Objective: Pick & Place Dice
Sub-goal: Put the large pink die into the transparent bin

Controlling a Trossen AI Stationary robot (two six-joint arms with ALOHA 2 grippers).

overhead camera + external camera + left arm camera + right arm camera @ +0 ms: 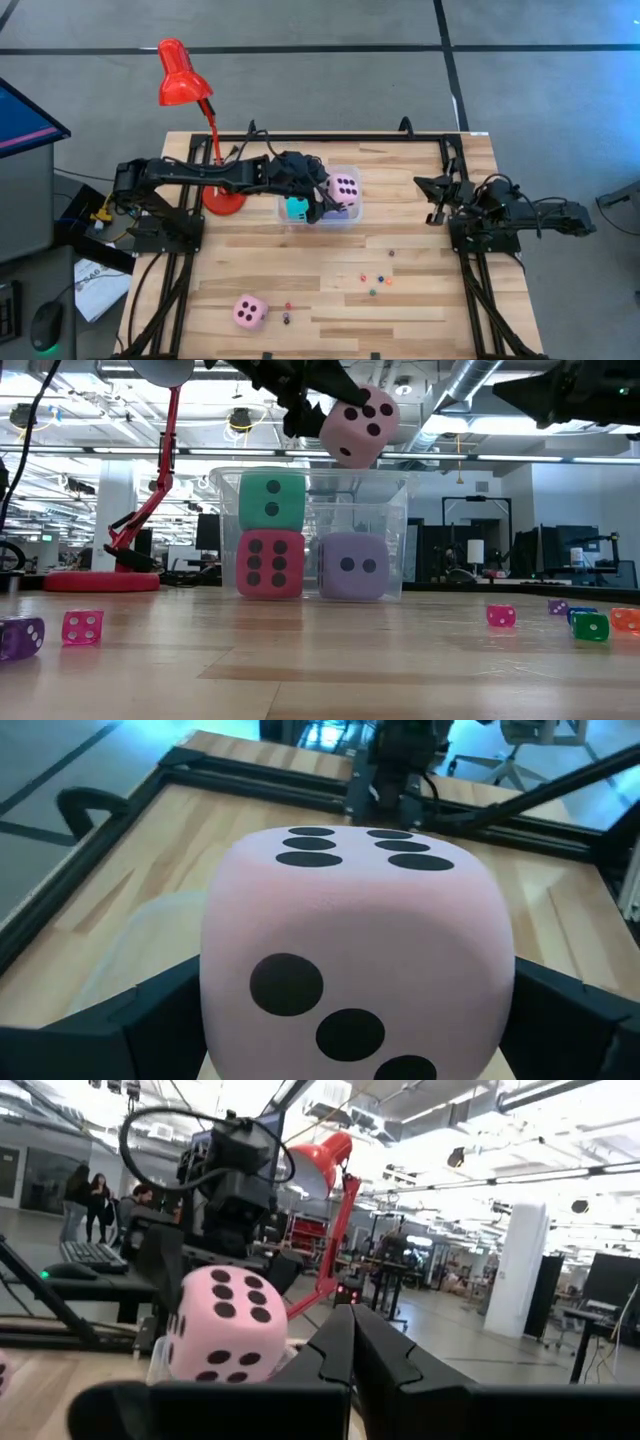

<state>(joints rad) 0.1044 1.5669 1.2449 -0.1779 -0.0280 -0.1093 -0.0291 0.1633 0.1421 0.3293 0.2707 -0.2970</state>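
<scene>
Currently the left gripper [330,195] sits over the clear bin [356,212] near the table's far middle, jaws spread wide and clamped on one pink die [345,187], which it holds in the air above the bin's rim. In the low view that die [357,424] hangs tilted above the bin [400,520]; in the left wrist view it fills the space between the two dark fingers [100,1030], six pips on the upper face, three on the nearer one.

Dice count, big ones: five.
- 1 pink, held by the left gripper.
- 3 inside the bin: red die [269,564] on the floor of the bin, lavender die [352,566] just beside it, cyan die [271,500] stacked on top of the red one. From above only the cyan die [297,209] shows clearly, next to the arm.
- 1 pink die [249,312] alone on the table near the front edge, well apart from the bin.

Small dice: several scattered on the wood. The low view shows at least six, among them a purple one [20,637], a magenta one [82,626] and a green one [590,625]. Exact total can't be told.

One red desk lamp [184,75] stands on the table's left, its base [224,201] beside the left arm.

Right gripper [436,200] parked at the table's right edge, fingers [370,1350] pressed together, holding nothing.
</scene>
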